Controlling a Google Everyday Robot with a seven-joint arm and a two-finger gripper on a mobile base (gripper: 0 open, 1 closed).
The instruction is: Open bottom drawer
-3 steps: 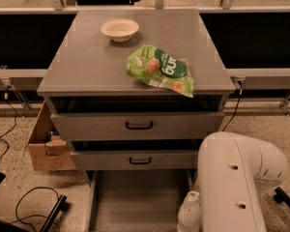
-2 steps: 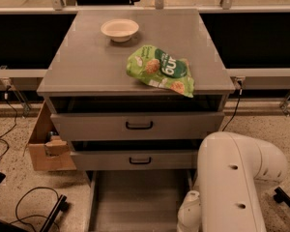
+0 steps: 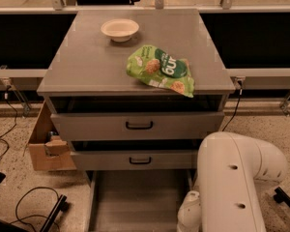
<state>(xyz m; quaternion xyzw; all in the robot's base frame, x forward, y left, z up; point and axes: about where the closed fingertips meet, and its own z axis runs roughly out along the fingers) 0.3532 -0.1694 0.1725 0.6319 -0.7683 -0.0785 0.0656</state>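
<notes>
Grey laminate covers the square cabinet (image 3: 87, 76), whose three drawers face the camera. The bottom drawer (image 3: 137, 202), the lowest of them, stands pulled far out toward the camera. Its plain grey inside shows between its two side walls, and its front runs out past the lower edge. Above it are the middle grey drawer (image 3: 101, 161), with a small black loop handle, and the tallest-fronted grey top drawer (image 3: 96, 125), with a wider black handle. Each shows a dark gap above its front.

On the cabinet top a shallow cream round bowl (image 3: 120, 29) stands upright near the back edge. A crumpled green snack bag (image 3: 160, 70) lies nearer the front and to the right, apart from the bowl.

The robot's bulky white plastic arm (image 3: 232, 178) fills the lower right, just beside the right wall of the bottom drawer. The gripper does not show: it is either behind that arm or past the bottom edge, so whether it is wide, narrow or holding anything cannot be told.

An open brown cardboard box (image 3: 43, 149) sits on the speckled floor (image 3: 261, 129) against the cabinet's left side, with black cables (image 3: 29, 204) lying in front of it
</notes>
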